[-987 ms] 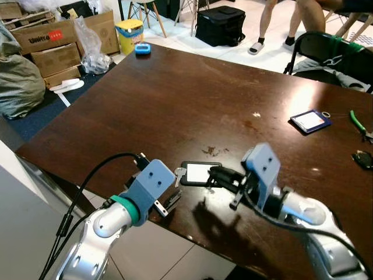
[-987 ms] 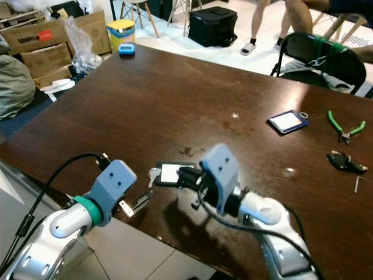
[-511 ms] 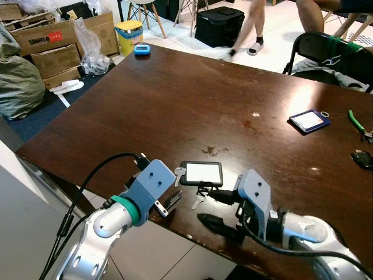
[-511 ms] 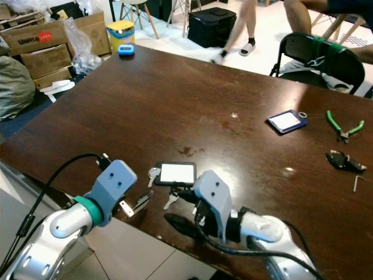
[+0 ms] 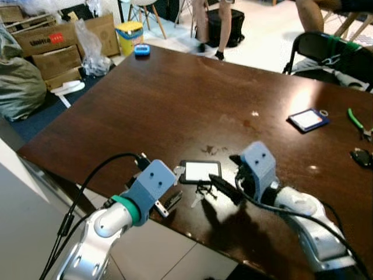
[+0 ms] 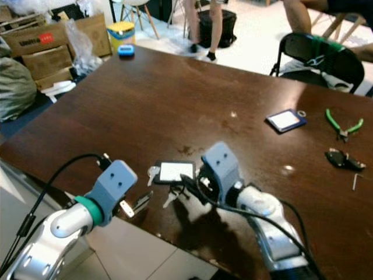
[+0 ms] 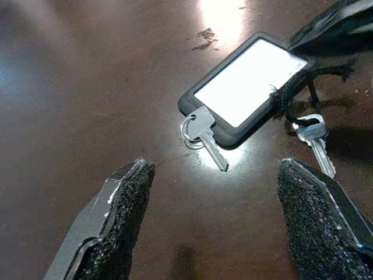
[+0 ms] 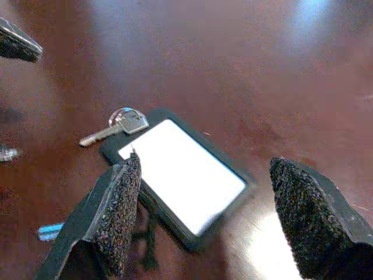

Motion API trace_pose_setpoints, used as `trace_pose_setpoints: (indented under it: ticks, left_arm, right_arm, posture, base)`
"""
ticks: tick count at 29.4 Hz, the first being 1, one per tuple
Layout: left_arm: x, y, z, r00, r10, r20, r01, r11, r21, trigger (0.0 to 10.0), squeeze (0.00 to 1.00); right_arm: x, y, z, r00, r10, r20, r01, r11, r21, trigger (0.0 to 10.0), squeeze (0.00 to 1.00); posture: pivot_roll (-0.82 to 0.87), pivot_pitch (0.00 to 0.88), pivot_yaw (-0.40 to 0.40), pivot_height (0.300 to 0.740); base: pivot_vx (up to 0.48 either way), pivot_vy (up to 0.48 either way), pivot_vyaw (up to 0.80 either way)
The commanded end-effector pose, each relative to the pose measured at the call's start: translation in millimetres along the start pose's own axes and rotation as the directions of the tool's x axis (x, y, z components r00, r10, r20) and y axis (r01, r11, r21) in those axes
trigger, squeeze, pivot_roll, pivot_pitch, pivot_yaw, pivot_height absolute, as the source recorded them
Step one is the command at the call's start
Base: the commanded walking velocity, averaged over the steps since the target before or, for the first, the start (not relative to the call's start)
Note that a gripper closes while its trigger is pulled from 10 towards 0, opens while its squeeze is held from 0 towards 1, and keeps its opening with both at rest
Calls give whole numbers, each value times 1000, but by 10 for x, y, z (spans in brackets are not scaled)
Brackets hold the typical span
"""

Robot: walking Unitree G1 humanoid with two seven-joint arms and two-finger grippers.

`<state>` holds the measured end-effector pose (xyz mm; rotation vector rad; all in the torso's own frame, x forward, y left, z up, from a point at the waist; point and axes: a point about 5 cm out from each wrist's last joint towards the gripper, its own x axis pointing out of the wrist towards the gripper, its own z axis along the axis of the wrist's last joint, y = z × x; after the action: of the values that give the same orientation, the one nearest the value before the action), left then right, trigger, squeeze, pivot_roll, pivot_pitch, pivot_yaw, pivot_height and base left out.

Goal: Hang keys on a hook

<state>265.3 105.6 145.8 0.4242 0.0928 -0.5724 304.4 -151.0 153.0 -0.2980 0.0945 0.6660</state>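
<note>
Dark brown wood makes up the table [image 5: 175, 93] in the left eye view, with cardboard boxes [image 5: 55, 49] on the floor to the robot's left, a folding chair [image 5: 326, 52] at the far right, and a person's legs [image 5: 213, 26] beyond the far edge; near the front edge lies the card holder [image 5: 200, 171], a black-framed white rectangle with the keys [image 5: 198, 195] just beside it; the left gripper [image 5: 169, 203] hovers at the table's edge, the right gripper [image 5: 224, 188] reaches in from the other side.

From the right eye the same layout reads; green pliers [image 6: 341, 123] and a blue badge [image 6: 285, 120] sit well apart at the far right; no hook can be made out.

Through the left wrist, the left gripper's fingers stand wide apart, empty; one key on a ring touches the holder's corner, a second key [image 7: 316, 147] hangs from a black cord [image 7: 303, 96] on its other side.

Through the right wrist, the right gripper's fingers are likewise spread wide and hold nothing, straddling the holder above the table.

Judged from this, the step is the pickup; it would go best by closing on the cord or the holder's edge rather than a flat key, which lies too flush to pinch cleanly.
</note>
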Motion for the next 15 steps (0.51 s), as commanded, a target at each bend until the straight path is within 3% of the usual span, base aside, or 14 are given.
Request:
trace_pose_setpoints:
  ticks: [1, 12, 15]
  left_arm:
    - [-28, -12, -62, 999, 2, -33, -2, 1000, -2, 10000, 0]
    - [-91, -12, -88, 999, 11, -48, -11, 1000, -5, 10000, 0]
    - [-95, -2, -85, 999, 13, -50, -13, 1000, -7, 10000, 0]
  right_arm:
    - [36, 40, -56, 1000, 23, -16, -23, 1000, -5, 10000, 0]
    - [114, 200, -102, 990, 139, -18, -139, 990, 5, 10000, 0]
    - [-8, 192, -133, 989, 144, -36, -144, 989, -22, 10000, 0]
  posture:
    - [-118, 119, 119, 740]
    - [-95, 137, 113, 740]
    - [-105, 139, 117, 740]
  base:
    - [0, 0, 0]
    - [0, 0, 0]
    - [0, 0, 0]
